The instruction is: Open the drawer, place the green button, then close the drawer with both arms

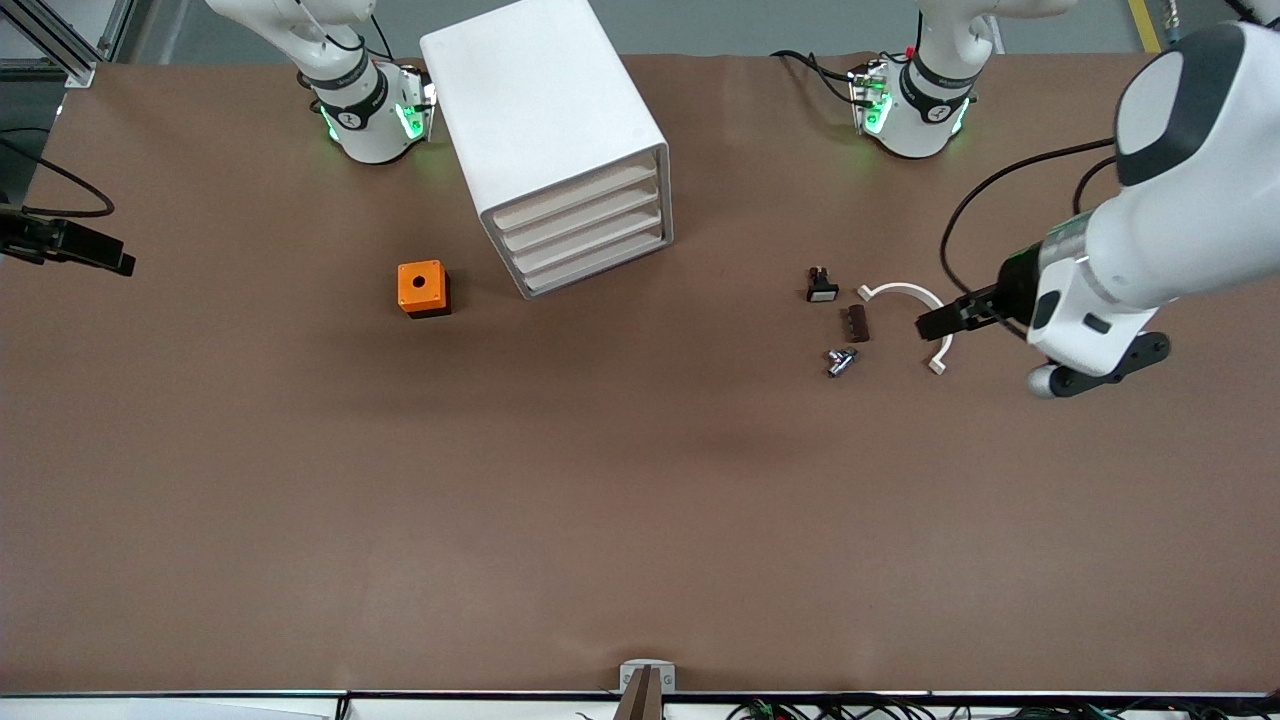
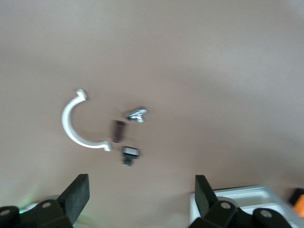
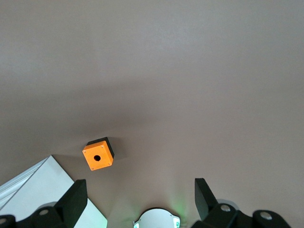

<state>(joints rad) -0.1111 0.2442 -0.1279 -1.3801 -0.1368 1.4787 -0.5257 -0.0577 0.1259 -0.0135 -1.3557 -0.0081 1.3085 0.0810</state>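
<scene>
Two claws gape empty: left claw [image 1: 935, 322] over the white clip [image 1: 915, 300], while right claw [image 3: 137, 199] shows at the front view's left edge, well left of orange box [image 3: 98, 154].

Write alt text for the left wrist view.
The open left gripper hangs over brown table, above a white curved clip, a brown block, a small metal part and a white-capped black button.

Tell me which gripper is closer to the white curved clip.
Left. The left gripper hangs right over the white curved clip, fingers open. The right gripper waits, open, at the right arm's end of the table, past the orange box.
</scene>
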